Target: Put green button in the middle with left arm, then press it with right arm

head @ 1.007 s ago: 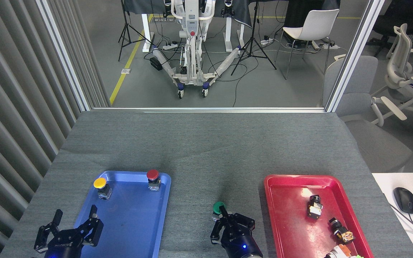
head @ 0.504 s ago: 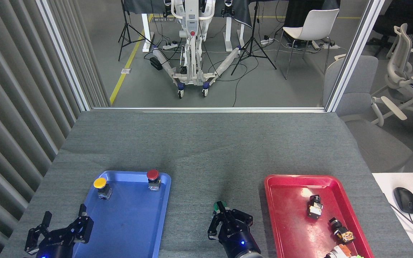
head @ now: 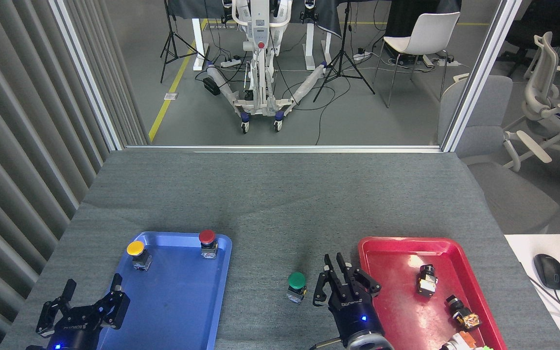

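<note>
The green button (head: 297, 283) stands upright on the bare grey fabric of the middle (head: 280, 209), between the two trays, with its dark-green cap fully in view. My right gripper (head: 334, 260), on its black wrist, hovers just right of the button and does not touch it. Its fingers are drawn close together with nothing between them. My left gripper (head: 93, 287) sits at the bottom left, over the near-left corner of the blue tray (head: 183, 311). It is open and empty.
The blue tray holds a yellow-capped button (head: 136, 253) and a red-capped button (head: 207, 241) at its far end. The red tray (head: 396, 311) on the right holds several small parts. A computer mouse (head: 549, 271) lies on a white desk at far right.
My right gripper has come off the green button and moved right and away, uncovering the cap. The button stays in place. My left gripper has drifted only slightly at the bottom left.
</note>
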